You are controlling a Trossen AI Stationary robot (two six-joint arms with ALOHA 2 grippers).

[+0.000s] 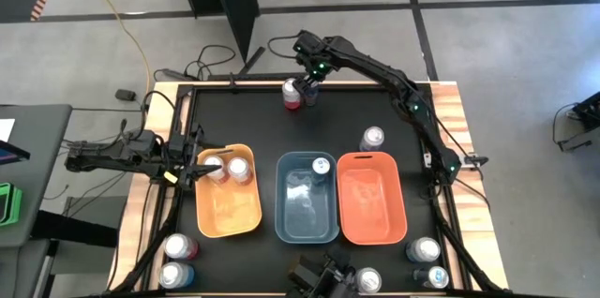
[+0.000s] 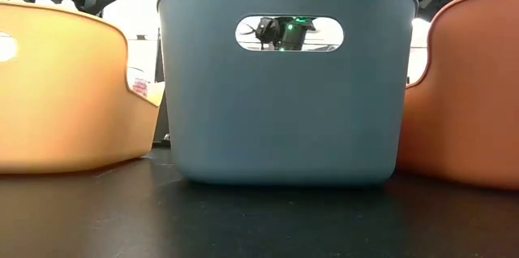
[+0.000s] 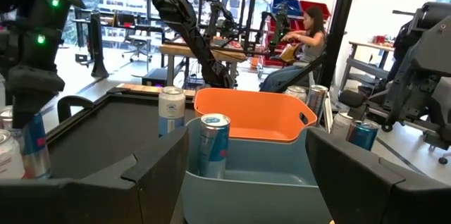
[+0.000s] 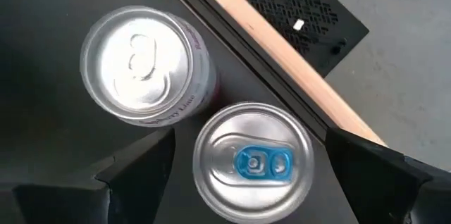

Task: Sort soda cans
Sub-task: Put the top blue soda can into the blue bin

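1. Left claw [image 1: 192,169] hovers at the orange bin's [image 1: 228,225] edge, fingers [image 3: 158,171] spread, holding nothing.
2. Two silver-topped cans [image 1: 228,167] stand in that bin; a blue-bodied can [image 1: 322,166] stands in the blue bin [image 1: 307,228].
3. Right claw [image 1: 307,87] hangs over the worktop's [image 1: 244,120] far edge, fingers [image 4: 137,164] spread around a blue-tabbed can [image 4: 252,162], touching a red can [image 4: 144,65].
4. Likely light, rigid yet dentable, smooth and slippery; grip mid-body, across the round sides.
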